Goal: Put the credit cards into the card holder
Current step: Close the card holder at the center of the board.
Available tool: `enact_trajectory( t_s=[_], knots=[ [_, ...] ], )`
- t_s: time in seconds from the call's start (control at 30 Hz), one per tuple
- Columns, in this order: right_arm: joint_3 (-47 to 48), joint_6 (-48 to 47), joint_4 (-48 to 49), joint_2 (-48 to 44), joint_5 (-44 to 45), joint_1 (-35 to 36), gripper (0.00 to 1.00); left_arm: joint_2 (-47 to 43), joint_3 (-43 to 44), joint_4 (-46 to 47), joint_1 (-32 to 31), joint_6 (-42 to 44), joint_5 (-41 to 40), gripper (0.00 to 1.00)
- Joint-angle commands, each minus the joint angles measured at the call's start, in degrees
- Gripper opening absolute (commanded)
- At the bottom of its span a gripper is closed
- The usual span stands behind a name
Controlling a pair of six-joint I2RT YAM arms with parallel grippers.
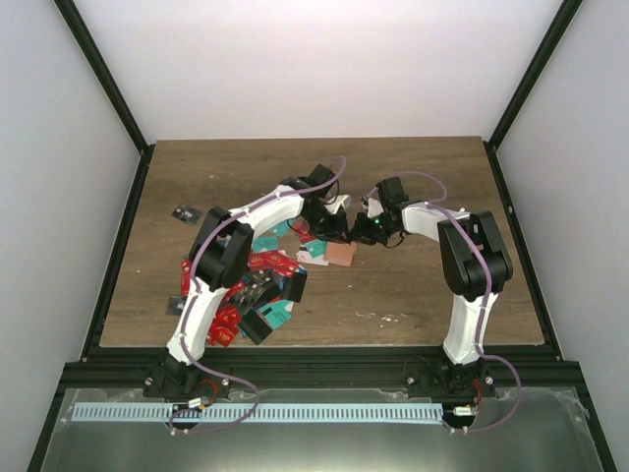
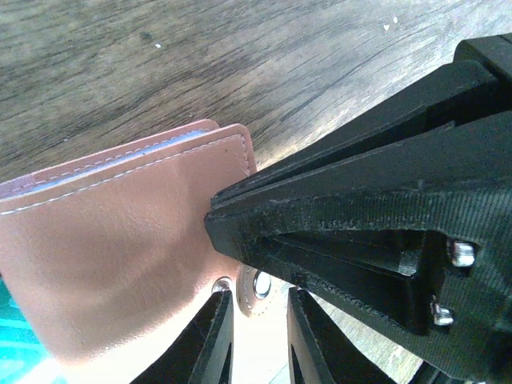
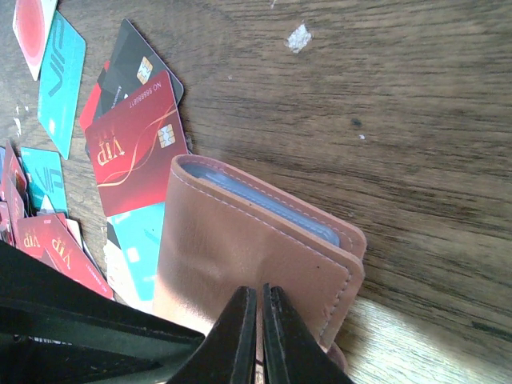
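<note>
The salmon-pink card holder (image 1: 340, 254) lies just right of the pile of credit cards (image 1: 260, 285), which are red, teal and black. Both grippers meet over it. My right gripper (image 3: 258, 292) is shut, its tips pinched together on the card holder's (image 3: 240, 256) top cover near one edge; bluish sleeves show in its open side. My left gripper (image 2: 258, 300) has its jaws a little apart, and the holder's snap flap (image 2: 254, 286) sits between the tips. The right gripper's black fingers (image 2: 336, 216) fill that view beside the card holder (image 2: 120, 264). Red and teal credit cards (image 3: 132, 152) lie beyond it.
A single dark card (image 1: 184, 212) lies apart at the far left of the wooden table (image 1: 432, 187). Small white specks (image 1: 388, 317) mark the wood near the front. A black frame (image 1: 314, 349) borders the table, with white walls around.
</note>
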Motion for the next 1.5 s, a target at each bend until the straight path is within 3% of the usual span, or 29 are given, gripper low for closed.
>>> enact_trajectory(
  t_s=[0.0,0.23,0.47,1.47],
  knots=[
    [-0.8,-0.5,-0.8,-0.8,-0.2,-0.4,0.07,0.8,-1.1,0.7,-0.3,0.5,1.3,0.21],
    [-0.8,-0.5,-0.8,-0.7,-0.3,-0.4,0.07,1.0,-1.4,0.9,-0.3,0.2,1.4,0.19],
    [-0.8,-0.6,-1.0,-0.7,-0.2,-0.4,0.06,0.9,-0.9,1.2,-0.3,-0.1,0.6,0.04],
    [-1.5,-0.8,-1.0,-0.4,0.0,-0.8,0.06,3.7,0.9,-4.1,0.1,-0.2,-5.1,0.04]
  ],
)
